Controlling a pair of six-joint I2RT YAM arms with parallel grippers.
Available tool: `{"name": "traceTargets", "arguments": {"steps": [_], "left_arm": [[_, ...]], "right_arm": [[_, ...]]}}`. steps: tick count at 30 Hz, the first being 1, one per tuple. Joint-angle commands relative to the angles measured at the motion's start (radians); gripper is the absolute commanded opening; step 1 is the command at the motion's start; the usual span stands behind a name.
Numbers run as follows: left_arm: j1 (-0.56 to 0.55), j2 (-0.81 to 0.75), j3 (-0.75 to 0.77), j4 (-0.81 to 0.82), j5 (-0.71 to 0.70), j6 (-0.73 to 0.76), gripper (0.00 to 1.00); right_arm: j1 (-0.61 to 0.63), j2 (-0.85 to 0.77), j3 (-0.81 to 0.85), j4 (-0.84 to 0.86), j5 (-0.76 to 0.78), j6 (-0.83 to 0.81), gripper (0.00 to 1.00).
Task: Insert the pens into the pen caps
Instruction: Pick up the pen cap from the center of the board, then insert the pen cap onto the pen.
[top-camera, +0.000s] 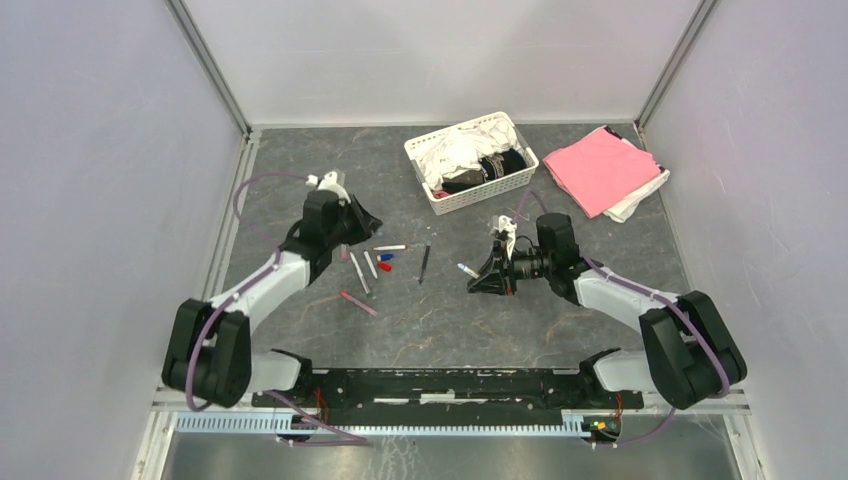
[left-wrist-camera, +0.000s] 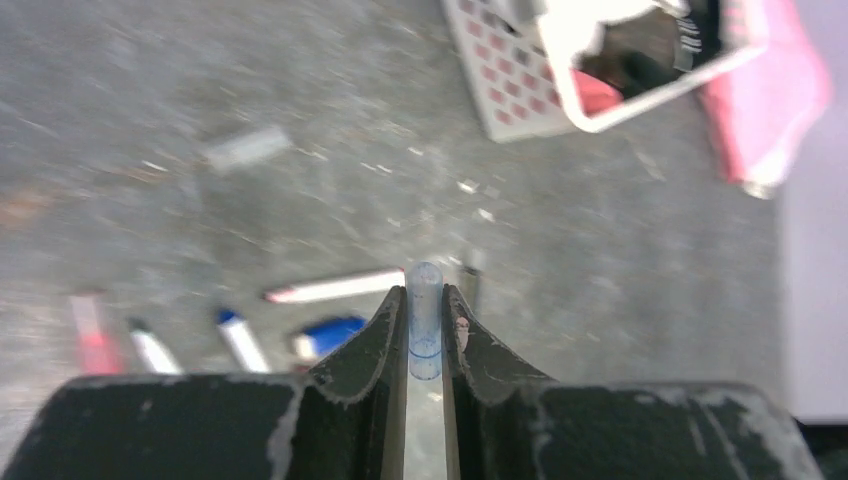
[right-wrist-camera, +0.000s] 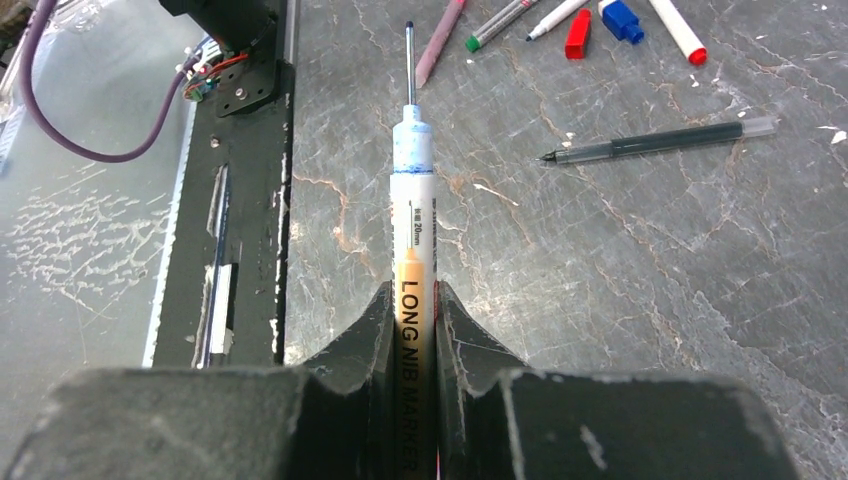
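A clear cap (left-wrist-camera: 424, 325) is pinched by the left gripper (left-wrist-camera: 425, 298), a long-nib marker (right-wrist-camera: 412, 225) by the right gripper (right-wrist-camera: 415, 292). Grey tabletop (top-camera: 450, 325), ringed by white walls (top-camera: 430, 50), is seen below.

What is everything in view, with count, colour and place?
basket: one, white, far centre
cloths: some, white, in the basket
folded cloth: one, pink, far right
loose pens: five, mostly white, one dark, one pink, table middle
loose caps: four, red, blue and pink among the pens, a clear one farther off
marker: one, white, blue neck, gripped, right side
cap: one, clear bluish, gripped, left side
left hand: one, black, shut on the cap
right hand: one, black, shut on the marker
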Motion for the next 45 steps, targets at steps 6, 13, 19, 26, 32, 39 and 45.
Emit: {"name": "traceTargets", "arguments": {"steps": [6,13,19,26,32,39,45], "left_arm": [[-0.241,-0.16,-0.374,0.92,0.018,-0.493,0.02],[-0.412,-0.086,-0.46,1.356,-0.194,-0.496,0.02],[-0.47,0.06,-0.454,1.618,-0.248,-0.489,0.02],[-0.539,0.189,-0.408,1.745,-0.274,-0.454,0.02],[-0.576,0.208,-0.381,1.753,-0.311,-0.427,0.02],[-0.586,0.191,-0.376,1.754,-0.339,-0.399,0.02],[-0.59,0.19,-0.368,1.754,-0.342,-0.377,0.02]], "right_arm": [[0.026,-0.074,-0.09,0.336,0.016,0.31,0.0],[0.026,-0.151,-0.131,0.463,0.083,0.475,0.0],[0.025,-0.161,-0.139,0.535,0.078,0.573,0.0],[0.026,-0.162,-0.151,0.56,0.103,0.623,0.0],[0.027,-0.162,-0.159,0.551,0.123,0.617,0.0],[0.03,-0.156,-0.157,0.531,0.132,0.612,0.0],[0.032,-0.154,-0.162,0.528,0.143,0.613,0.0]]}}
